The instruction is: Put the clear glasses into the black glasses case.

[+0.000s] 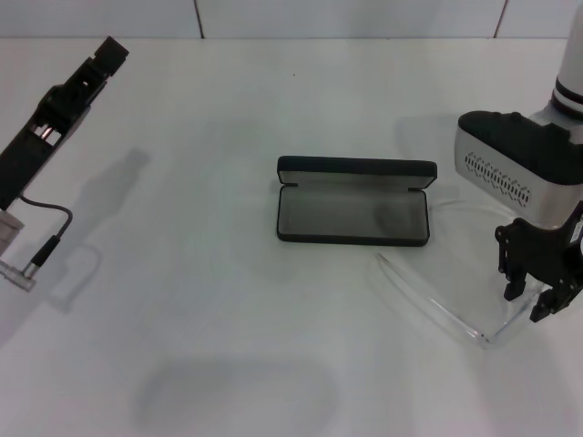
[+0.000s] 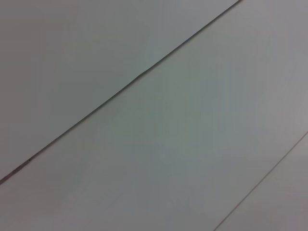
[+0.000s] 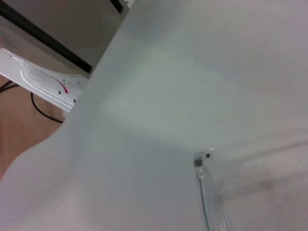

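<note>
The clear glasses [image 1: 446, 305], judged light, slick and springy, are shown on the table [image 1: 228, 300] at four o'clock from the open black glasses case [image 1: 353, 211], best pinched at the lens front beneath the spread-fingered, empty right gripper [image 1: 533, 296]; the left gripper [image 1: 107, 50], parked at ten o'clock, cannot be told.

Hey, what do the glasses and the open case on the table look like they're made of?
The clear glasses look like glossy transparent plastic: the table shows straight through the lens and arms, and only the edges catch light. The black glasses case looks like a rigid shell with a matte black outside and a soft-looking grey lining, perhaps fabric; the exact covering can't be told.
</note>
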You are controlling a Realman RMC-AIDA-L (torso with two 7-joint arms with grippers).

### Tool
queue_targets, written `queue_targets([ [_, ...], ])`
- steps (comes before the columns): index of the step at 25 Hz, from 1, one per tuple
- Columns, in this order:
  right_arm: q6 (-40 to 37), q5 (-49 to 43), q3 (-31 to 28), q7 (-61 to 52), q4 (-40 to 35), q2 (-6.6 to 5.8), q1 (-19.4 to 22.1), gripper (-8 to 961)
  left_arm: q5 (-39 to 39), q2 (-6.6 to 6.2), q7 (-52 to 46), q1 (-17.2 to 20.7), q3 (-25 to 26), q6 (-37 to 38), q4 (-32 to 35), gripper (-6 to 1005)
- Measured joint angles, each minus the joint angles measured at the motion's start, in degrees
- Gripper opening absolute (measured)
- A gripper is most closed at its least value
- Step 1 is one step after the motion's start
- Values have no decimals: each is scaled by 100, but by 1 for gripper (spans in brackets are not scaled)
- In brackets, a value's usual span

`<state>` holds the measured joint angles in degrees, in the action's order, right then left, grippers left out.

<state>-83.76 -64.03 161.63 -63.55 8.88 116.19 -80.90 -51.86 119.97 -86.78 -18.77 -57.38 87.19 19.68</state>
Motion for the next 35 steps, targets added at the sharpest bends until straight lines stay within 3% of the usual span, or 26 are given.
queue_targets([
  [12, -71, -8, 0, -112, -121, -1, -12, 331, 1, 0, -14, -1, 13, 0, -48, 229],
  [20, -91, -119, 10, -541, -69, -23, -14, 148, 1, -2, -15, 57, 17, 89, -87, 228],
  [35, -742, 93, -23, -620, -101, -15, -10, 137, 32, -24, -14, 234, 25, 405, -68, 227],
])
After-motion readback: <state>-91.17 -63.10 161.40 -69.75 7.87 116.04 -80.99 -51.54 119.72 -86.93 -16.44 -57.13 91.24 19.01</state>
